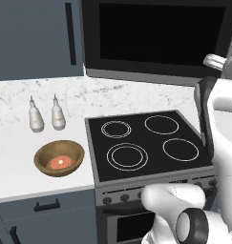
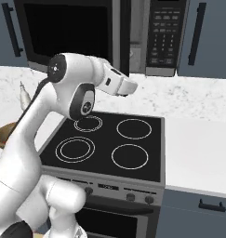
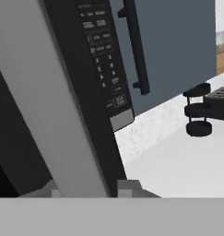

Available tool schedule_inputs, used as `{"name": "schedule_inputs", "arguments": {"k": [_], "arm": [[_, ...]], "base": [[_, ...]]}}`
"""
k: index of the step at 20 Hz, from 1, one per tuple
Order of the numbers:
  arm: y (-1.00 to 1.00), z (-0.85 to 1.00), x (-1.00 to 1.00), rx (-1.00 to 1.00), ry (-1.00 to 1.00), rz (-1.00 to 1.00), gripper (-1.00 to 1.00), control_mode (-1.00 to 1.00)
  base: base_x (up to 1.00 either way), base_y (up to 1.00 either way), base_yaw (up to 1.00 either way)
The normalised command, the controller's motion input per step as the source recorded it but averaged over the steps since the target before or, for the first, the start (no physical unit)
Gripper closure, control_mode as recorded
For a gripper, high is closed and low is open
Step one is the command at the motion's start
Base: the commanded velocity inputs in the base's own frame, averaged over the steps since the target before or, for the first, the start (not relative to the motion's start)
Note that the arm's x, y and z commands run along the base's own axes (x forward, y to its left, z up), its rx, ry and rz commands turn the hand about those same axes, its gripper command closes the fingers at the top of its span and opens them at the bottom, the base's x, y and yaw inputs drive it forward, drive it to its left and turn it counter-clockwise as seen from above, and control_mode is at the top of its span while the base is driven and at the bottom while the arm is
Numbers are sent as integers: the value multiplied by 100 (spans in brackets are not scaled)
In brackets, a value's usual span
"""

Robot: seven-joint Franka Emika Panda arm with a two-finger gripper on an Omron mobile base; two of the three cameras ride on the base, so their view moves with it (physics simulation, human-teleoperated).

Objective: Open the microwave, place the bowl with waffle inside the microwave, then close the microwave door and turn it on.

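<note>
up close, claw (image 3: 88, 188) straddling microwave door (image 3: 49, 101) edge — parted

microwave (image 2: 133, 37): above stove | microwave door (image 1: 155, 35): black, ajar | bowl with waffle (image 1: 59, 157): on counter

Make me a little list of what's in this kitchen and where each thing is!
microwave: wide black and steel microwave above the stove
door: black glass microwave door, looks slightly ajar
bowl: small brown wooden bowl with waffle on the white counter left of the black four-ring stove
bottles: two white bottles behind the bowl
gripper: fingertips near the microwave's button panel
</note>
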Motion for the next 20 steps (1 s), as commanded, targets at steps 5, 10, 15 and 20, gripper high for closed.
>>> {"name": "schedule_inputs", "arguments": {"k": [5, 10, 15, 20], "arm": [[46, 1, -100, -20, -12, -8, 100, -100], [85, 0, -100, -29, -19, 0, 100, -100], [100, 0, -100, -32, -22, 0, 100, -100], [100, -3, -99, -31, -5, -5, 100, -100]], "base": [[0, 0, 0], [0, 0, 0], [0, 0, 0], [0, 0, 0]]}}
